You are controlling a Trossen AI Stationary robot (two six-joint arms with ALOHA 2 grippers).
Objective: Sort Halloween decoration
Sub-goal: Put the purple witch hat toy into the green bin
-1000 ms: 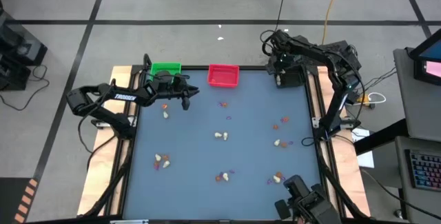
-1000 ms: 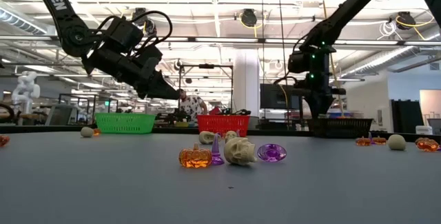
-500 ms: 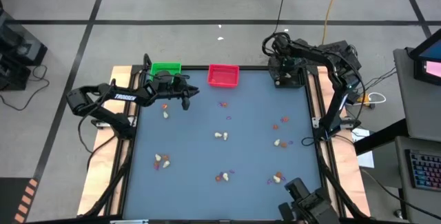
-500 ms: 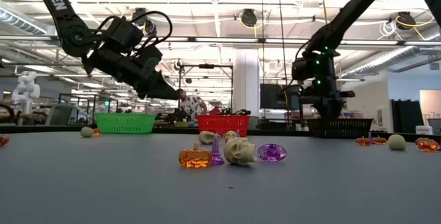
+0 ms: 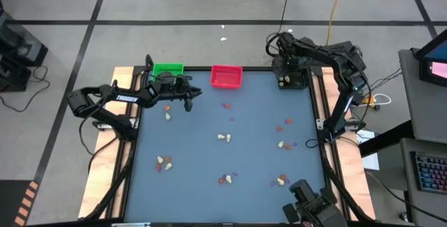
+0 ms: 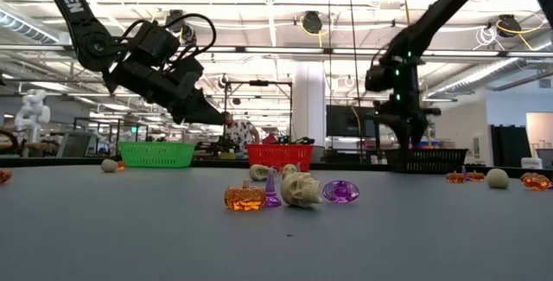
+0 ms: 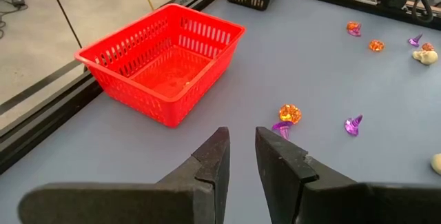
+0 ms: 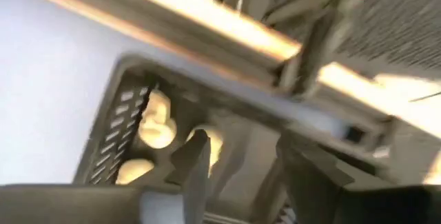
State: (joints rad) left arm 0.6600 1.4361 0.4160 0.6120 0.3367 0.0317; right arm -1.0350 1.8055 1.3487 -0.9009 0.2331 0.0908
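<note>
Right gripper [image 8: 238, 158] jaws parted, empty, over black mesh tray [image 8: 114, 124] of rounded cream trinkets [image 8: 157, 119]; left jaws narrowly gapped, empty.

red tray [image 7: 162, 65], green tray [image 6: 155, 153], black tray [image 6: 425, 159]; orange pumpkin [image 6: 244, 196], cream skull [image 6: 301, 189], purple witch hat.

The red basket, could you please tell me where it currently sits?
In the high view the red basket sits at the table's far edge, between the green basket and the black basket.
</note>
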